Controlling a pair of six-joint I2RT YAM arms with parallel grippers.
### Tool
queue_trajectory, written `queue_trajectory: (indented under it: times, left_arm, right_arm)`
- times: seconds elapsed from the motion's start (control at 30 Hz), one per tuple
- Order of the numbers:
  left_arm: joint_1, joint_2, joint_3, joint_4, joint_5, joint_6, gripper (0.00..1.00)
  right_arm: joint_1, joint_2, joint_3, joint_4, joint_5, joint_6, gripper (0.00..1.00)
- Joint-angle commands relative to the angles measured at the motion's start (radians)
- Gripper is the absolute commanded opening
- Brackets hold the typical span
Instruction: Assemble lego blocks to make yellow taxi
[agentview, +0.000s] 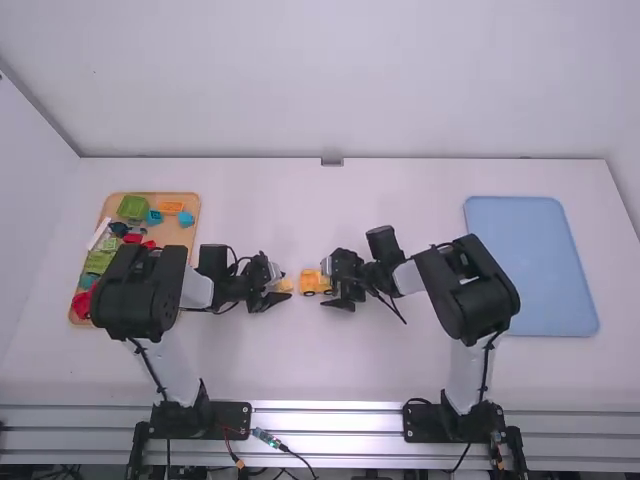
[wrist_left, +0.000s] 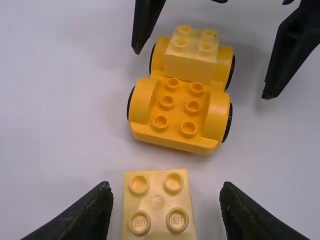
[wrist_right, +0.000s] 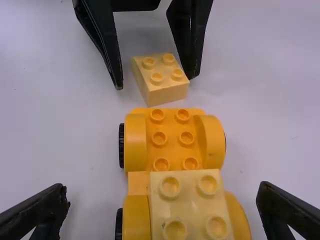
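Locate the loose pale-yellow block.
High view: the loose pale-yellow block is just left of the wheeled chassis. Left wrist view: it's between the left gripper's open fingers.

White wall (agentview: 400, 80) behind white table (agentview: 400, 370).

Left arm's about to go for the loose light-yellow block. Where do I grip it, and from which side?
Grip the block by its two plain opposite side walls, below the studs. I'd come in from above, on the side away from the wheeled base: the block sits studs up, and the open left end effector has a finger beside each of those walls.
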Motion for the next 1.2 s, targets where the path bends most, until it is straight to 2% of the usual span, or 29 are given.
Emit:
queue_trajectory:
  times: [0.0, 0.03, 0.23, 0.53, 1.0, 1.17]
  left_arm:
    - [-0.004, 0.011, -0.001, -0.003, 0.003, 0.011, 0.56]
    - [-0.004, 0.011, -0.001, -0.005, -0.014, 0.011, 0.53]
    - [-0.005, 0.011, -0.002, -0.002, -0.009, 0.011, 0.50]
    - [-0.005, 0.011, 0.001, -0.006, -0.010, 0.011, 0.36]
    - [-0.004, 0.011, 0.001, -0.001, -0.010, 0.011, 0.30]
    - [-0.005, 0.011, 0.008, -0.010, -0.011, 0.011, 0.23]
  right_arm:
    - [0.006, 0.018, 0.021, -0.002, -0.014, 0.000, 0.99]
    - [0.005, 0.018, 0.021, -0.001, -0.013, 0.001, 0.99]
    - [0.005, 0.018, 0.020, 0.005, -0.013, 0.008, 0.99]
    - [0.005, 0.018, 0.020, 0.004, -0.014, 0.008, 0.99]
    - [0.006, 0.018, 0.021, 0.013, 0.016, 0.008, 0.99]
    - [0.006, 0.018, 0.021, 0.031, 0.031, 0.044, 0.99]
